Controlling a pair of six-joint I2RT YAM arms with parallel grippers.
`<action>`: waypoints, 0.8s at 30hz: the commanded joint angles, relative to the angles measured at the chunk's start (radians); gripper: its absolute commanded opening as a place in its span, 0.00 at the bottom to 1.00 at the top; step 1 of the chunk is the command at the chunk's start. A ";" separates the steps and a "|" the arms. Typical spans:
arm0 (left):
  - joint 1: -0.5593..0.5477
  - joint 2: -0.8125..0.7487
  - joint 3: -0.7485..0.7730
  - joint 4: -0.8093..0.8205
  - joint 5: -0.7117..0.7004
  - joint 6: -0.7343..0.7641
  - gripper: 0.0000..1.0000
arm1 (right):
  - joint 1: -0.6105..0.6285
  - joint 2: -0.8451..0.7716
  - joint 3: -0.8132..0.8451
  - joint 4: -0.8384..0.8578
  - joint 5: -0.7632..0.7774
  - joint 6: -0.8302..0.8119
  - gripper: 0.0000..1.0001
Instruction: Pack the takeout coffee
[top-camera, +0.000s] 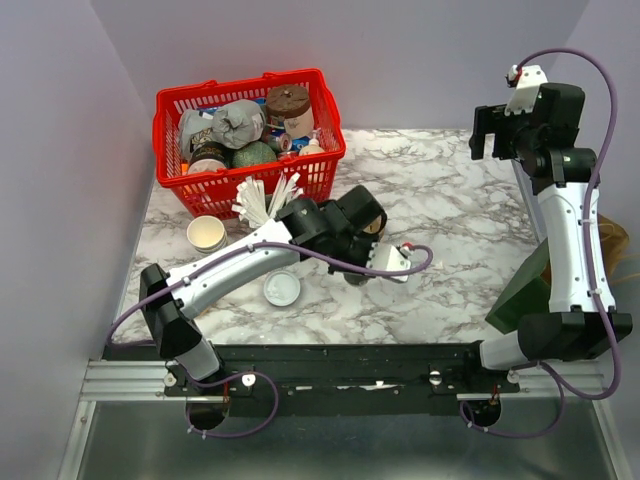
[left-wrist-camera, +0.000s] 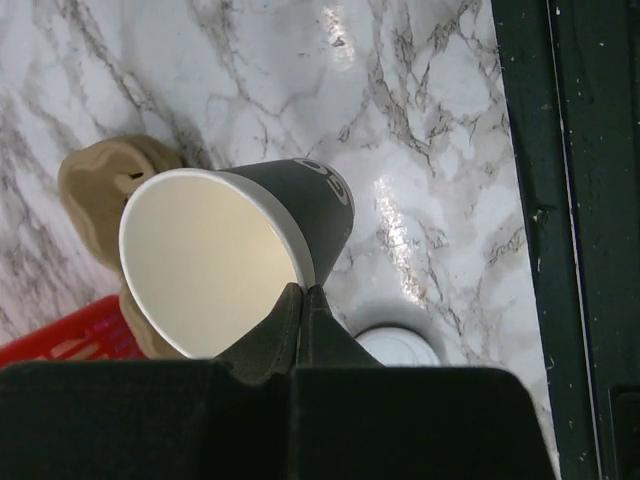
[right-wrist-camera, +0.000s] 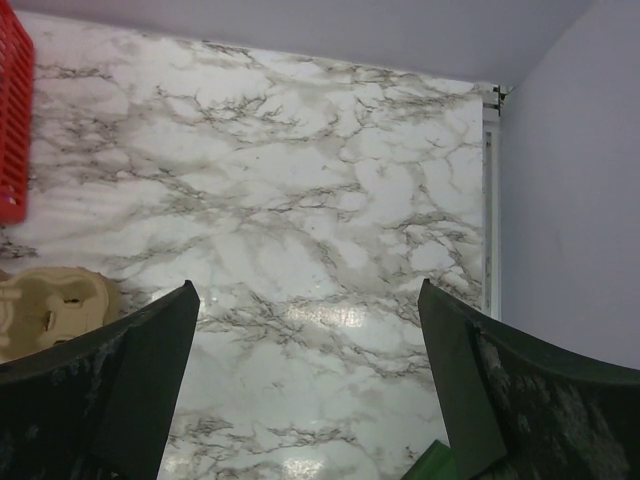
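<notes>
My left gripper (left-wrist-camera: 305, 290) is shut on the rim of a lidless paper cup (left-wrist-camera: 215, 260), dark grey outside and cream within, held tilted above the marble table. In the top view the left gripper (top-camera: 350, 262) hides the cup. A tan pulp cup carrier (left-wrist-camera: 100, 185) lies under and behind the cup; it also shows in the right wrist view (right-wrist-camera: 50, 305). A loose flat white lid (top-camera: 282, 290) lies on the table, also in the left wrist view (left-wrist-camera: 400, 345). No cup with a lid on shows. My right gripper (right-wrist-camera: 308, 290) is open and empty, raised at the back right (top-camera: 495, 130).
A red basket (top-camera: 170, 175) with jars and groceries stands at the back left. White sticks (top-camera: 265, 195) lean at its front. A stack of lidless cups (top-camera: 207, 234) stands near it. A dark green object (top-camera: 525, 290) and a brown bag (top-camera: 612, 245) are at the right edge.
</notes>
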 joint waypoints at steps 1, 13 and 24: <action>-0.043 -0.042 -0.159 0.260 0.006 -0.012 0.00 | -0.004 -0.023 -0.007 0.059 -0.077 -0.001 1.00; -0.085 0.070 -0.207 0.392 -0.048 -0.091 0.00 | -0.004 -0.087 -0.062 0.045 -0.144 -0.019 1.00; -0.091 0.093 -0.270 0.414 -0.099 -0.108 0.00 | -0.004 -0.119 -0.120 0.051 -0.180 -0.013 1.00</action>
